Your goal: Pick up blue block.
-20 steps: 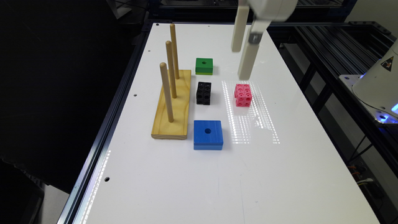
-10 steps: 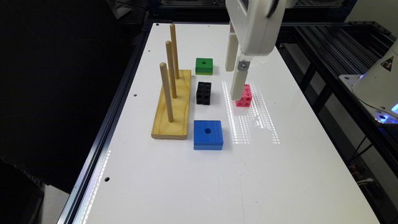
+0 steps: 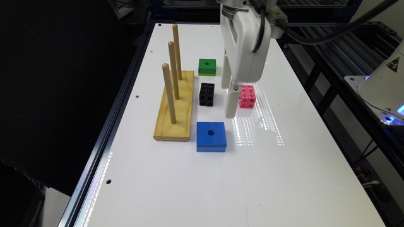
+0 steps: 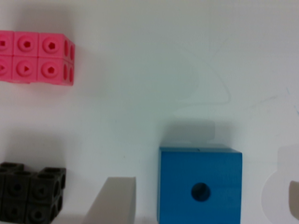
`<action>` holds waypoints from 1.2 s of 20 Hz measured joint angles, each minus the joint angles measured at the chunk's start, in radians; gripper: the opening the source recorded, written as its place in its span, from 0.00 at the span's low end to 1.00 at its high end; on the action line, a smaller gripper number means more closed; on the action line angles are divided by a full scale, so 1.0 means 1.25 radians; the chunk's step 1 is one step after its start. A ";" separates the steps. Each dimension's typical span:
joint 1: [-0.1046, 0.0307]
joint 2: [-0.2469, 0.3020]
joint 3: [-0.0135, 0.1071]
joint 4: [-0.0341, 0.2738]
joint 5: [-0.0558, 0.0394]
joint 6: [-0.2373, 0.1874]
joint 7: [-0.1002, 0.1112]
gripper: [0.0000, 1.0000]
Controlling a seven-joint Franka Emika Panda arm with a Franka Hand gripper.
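Change: gripper (image 3: 231, 104) has dropped and shifted off the pink block (image 3: 247, 96) toward blue block (image 3: 211, 136).
Jaws: spread, empty.
Block: mid-bench, at peg base's (image 3: 175, 107) near end; approach under way.

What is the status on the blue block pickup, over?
Gripper open, above the table, empty. Blue block flat on table, untouched. Pink cube and black cube nearby, not blocking.
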 joint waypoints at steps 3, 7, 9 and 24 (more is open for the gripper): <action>0.000 0.001 0.001 0.003 0.0000 0.000 0.000 1.00; 0.000 0.020 0.001 0.002 0.0000 0.012 0.000 1.00; 0.000 0.047 0.001 0.002 0.0000 0.037 0.000 1.00; 0.000 0.135 0.001 0.008 0.0000 0.117 0.000 1.00</action>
